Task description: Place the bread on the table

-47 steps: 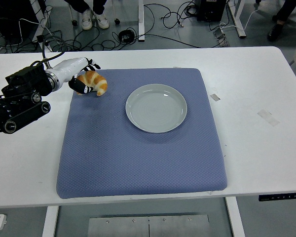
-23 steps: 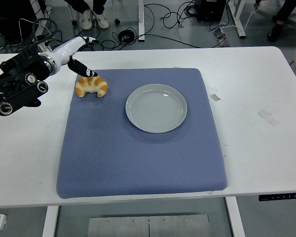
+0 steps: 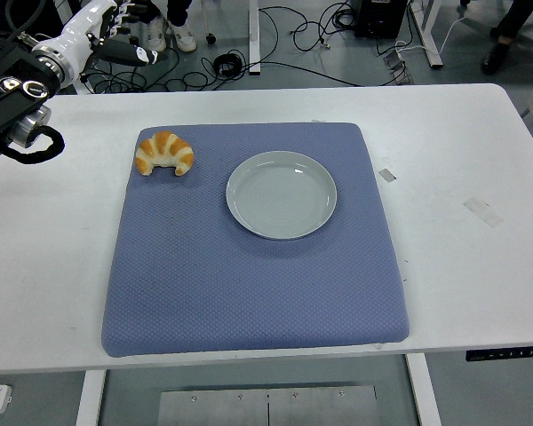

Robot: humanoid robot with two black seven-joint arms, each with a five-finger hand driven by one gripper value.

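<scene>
A second ago the left hand (image 3: pixel 115 35) gripped the croissant (image 3: pixel 164 153) just above the far-left corner of the blue mat (image 3: pixel 249 266). Half a second ago the fingers had let go, one fingertip touching the bread. Now the hand is lifted up and back past the table's far-left edge, well apart, holding nothing. Croissant lies free on the mat corner.

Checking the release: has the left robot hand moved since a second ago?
Yes. The left robot hand has pulled up and back from the croissant, which lies alone on the blue mat's far-left corner.
</scene>
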